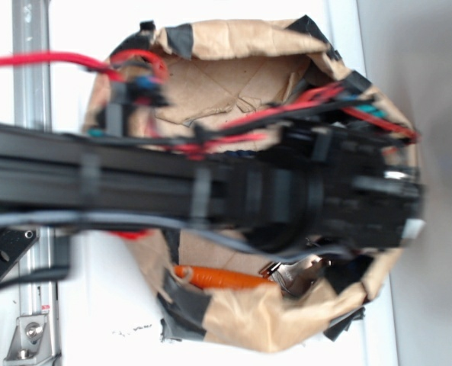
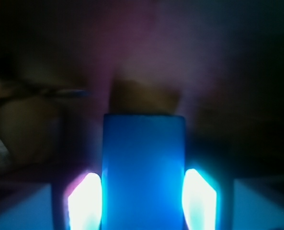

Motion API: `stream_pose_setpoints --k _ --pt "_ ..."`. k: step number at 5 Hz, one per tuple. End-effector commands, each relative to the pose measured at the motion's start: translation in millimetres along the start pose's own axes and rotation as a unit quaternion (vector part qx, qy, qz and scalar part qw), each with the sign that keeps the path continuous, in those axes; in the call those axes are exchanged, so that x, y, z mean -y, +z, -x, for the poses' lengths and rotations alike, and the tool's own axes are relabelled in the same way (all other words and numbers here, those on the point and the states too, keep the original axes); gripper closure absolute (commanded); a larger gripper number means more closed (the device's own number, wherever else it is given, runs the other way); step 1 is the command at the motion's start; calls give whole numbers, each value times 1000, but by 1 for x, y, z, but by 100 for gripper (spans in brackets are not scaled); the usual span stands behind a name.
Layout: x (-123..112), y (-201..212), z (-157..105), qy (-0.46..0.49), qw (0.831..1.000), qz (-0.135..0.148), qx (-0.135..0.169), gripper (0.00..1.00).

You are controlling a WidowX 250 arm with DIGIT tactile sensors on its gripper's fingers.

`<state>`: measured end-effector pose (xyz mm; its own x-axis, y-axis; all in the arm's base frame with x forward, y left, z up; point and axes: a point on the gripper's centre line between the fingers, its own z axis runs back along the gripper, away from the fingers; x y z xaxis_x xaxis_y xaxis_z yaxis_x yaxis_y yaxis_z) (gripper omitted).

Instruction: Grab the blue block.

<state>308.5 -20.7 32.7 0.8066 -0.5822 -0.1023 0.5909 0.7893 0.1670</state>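
Arm (image 1: 210,191) hides a taped cardboard bin (image 1: 241,320) from outside; orange handle (image 1: 214,278) shows at its rim.
Wrist view: blue block (image 2: 144,167) sits between glowing fingers (image 2: 84,201), seemingly clamped (contact blurred); a shallow hold could slip on lifting.

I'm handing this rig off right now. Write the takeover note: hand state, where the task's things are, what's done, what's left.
Hand: in the wrist view its two fingers flank the blue block on both sides and appear to touch it; the picture is too dark to confirm a firm clamp.
Blue block: between the fingers, low in a dim space. In the exterior view the arm reaches over the taped cardboard bin and hides the block.
Also in the bin: an orange-handled item and a metal clip.
Done: hand set around the block.
Left: confirm the grip, then lift out.
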Motion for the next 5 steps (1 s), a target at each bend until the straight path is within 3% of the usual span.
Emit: stream_pose_setpoints --k 1,2,3,4,5 --pt "-3 71 33 66 992 30 106 100" --pt "-13 96 43 130 983 55 114 100" --pt "-23 120 48 222 968 97 67 100" --pt "-15 133 55 253 956 141 46 100" --pt "-10 129 54 268 950 160 13 95"
